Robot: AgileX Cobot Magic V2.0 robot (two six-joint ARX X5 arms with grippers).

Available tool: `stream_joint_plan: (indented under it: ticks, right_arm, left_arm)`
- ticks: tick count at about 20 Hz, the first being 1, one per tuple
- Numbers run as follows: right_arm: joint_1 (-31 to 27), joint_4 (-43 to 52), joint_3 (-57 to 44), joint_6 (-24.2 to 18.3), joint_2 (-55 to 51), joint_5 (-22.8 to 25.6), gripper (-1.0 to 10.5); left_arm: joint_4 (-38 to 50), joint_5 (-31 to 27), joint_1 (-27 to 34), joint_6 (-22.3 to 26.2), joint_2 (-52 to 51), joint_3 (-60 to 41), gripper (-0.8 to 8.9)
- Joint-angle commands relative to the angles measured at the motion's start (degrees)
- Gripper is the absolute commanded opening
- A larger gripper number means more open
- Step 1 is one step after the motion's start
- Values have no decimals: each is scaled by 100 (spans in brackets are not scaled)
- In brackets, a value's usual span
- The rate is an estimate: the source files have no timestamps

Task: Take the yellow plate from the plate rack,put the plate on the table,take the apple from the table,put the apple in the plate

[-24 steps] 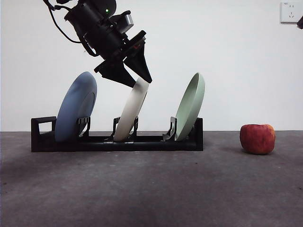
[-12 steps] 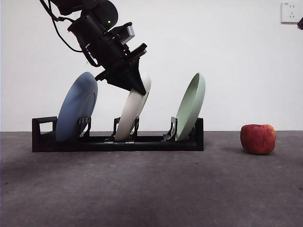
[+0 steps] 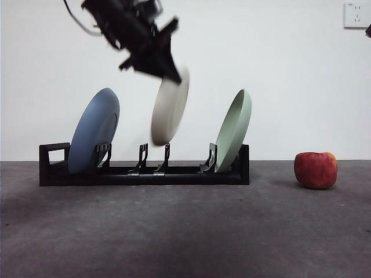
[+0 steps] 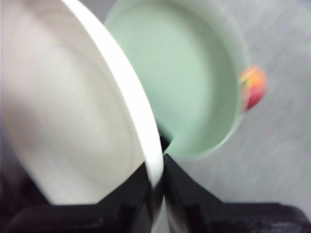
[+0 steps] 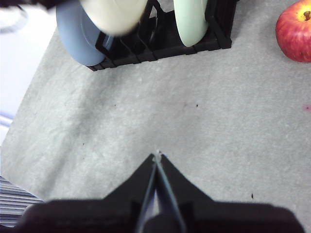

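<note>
Lifted since earlier frame: yellow plate (image 3: 170, 105), now clear above plate rack (image 3: 144, 172), rim pinched in left gripper (image 3: 174, 74). Right gripper (image 5: 157, 156) pressed together, empty. Apple (image 3: 315, 169) beside rack, waiting; table placement next.

Matte cream yellow plate (image 3: 170, 105) pinched in my black plastic left hand (image 3: 171, 70), glossy black plastic plate rack (image 3: 145, 172), rough mottled grey bench (image 3: 185, 231), streaky smooth-skinned apple (image 3: 315, 169)

Black arm (image 3: 124, 26) (looped cable), pointed fingers (image 3: 168, 66)
</note>
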Motion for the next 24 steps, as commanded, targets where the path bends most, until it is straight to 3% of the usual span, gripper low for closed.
stream_joint_plan:
  ticks: [1, 3, 8, 16, 20, 24]
  right_arm:
    - [0, 20, 33, -79, -2, 7, -2]
    - [0, 15, 33, -79, -2, 4, -2]
    - [0, 7, 33, -83, -2, 7, -2]
    - [0, -205, 33, -81, 2, 7, -2]
    - [0, -356, 33, -81, 2, 2, -2]
    - [0, -474, 33, -81, 0, 4, -2]
  left_arm:
    - [-365, 59, -44, -37, -63, 402, -13]
    - [-866, 111, -44, -103, -70, 831, -13]
    - [-2317, 949, -57, 101, -457, 1355, -13]
    - [-3718, 898, -361, 673, -2085, 1340, -13]
    - [-3718, 898, -1005, 717, -2907, 951, -13]
    - [-3718, 822, -2041, 883, -3703, -184, -13]
